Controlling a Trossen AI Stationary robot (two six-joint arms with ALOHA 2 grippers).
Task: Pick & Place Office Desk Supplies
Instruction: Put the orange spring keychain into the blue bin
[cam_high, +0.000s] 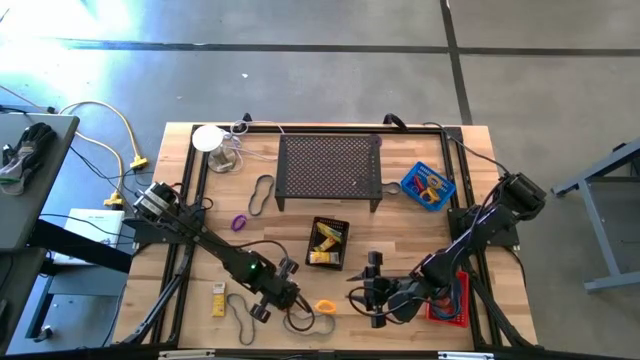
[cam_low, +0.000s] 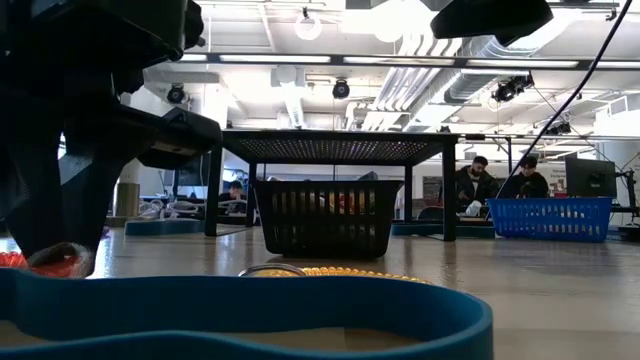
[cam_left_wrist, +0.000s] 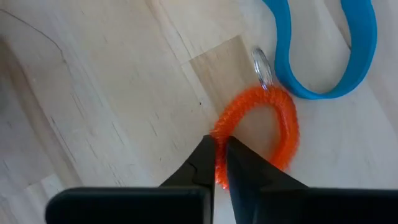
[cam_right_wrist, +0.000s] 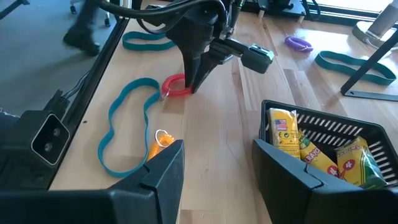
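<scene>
- Left wrist view: shows the left gripper (cam_left_wrist: 217, 146) clenched, fingertips pinched on the near rim of an orange-red coiled plastic ring (cam_left_wrist: 283, 124).
- Grips one side of the coil only; leaves the rest of the loop lying flat on the wood, stretching away from the fingertips.
- Carries a small silver metal key ring (cam_left_wrist: 262, 62) at the coil's far end, touching or just beside a flat teal rubber band loop (cam_left_wrist: 323, 87).
- Seen from the right wrist: comes down steeply on the coil (cam_right_wrist: 177, 87), at the front edge of the table.
- Calls next, as a judgement, for a straight lift, then a carry toward the table's middle, where the small black mesh basket (cam_high: 331, 219) stands with yellow rectangular packets (cam_right_wrist: 298, 146) already inside.
- Places that basket away from the front edge and toward the right arm's side of the left gripper, near but not beside it.
- Risks snagging the teal band through the key ring on the way up; cannot tell whether the two are hooked together.
- Leaves a second, paler orange coiled ring (cam_right_wrist: 158, 144) on the wood between the two arms, closer to the right gripper (cam_right_wrist: 217, 152).
- Hovers well above the table by the basket's front, right fingers spread, holding nothing.
</scene>
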